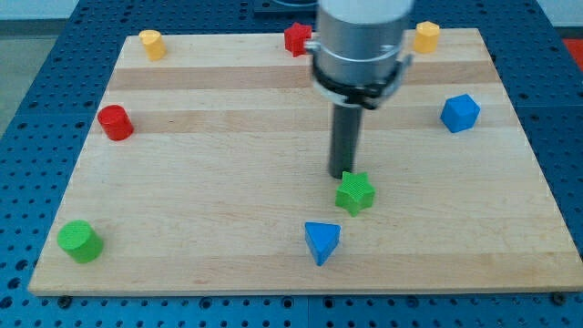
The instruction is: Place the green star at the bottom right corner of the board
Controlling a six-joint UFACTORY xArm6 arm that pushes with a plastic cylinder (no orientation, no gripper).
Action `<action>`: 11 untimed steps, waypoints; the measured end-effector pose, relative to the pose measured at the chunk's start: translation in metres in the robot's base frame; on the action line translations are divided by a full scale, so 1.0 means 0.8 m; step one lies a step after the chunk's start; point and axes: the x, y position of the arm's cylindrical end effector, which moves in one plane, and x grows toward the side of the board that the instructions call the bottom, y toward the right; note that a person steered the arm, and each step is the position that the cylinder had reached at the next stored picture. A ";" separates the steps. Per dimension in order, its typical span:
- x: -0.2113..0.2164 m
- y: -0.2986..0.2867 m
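The green star (355, 192) lies on the wooden board (228, 210), a little right of the middle and toward the view's bottom. My tip (345, 175) stands right at the star's upper left edge, touching or nearly touching it. The rod rises from there to the silver arm body at the view's top. The board's bottom right corner (554, 284) lies far to the right and below the star.
A blue triangle block (322, 241) sits just below and left of the star. A blue cube (460, 113) is at right. A green cylinder (79, 240) is at bottom left, a red cylinder (116, 122) at left. Yellow blocks (151, 44) (425, 36) and a red block (296, 39) line the top edge.
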 end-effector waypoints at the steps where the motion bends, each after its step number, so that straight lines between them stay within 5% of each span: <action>1: 0.010 -0.054; 8: 0.098 0.204; 11: 0.122 0.133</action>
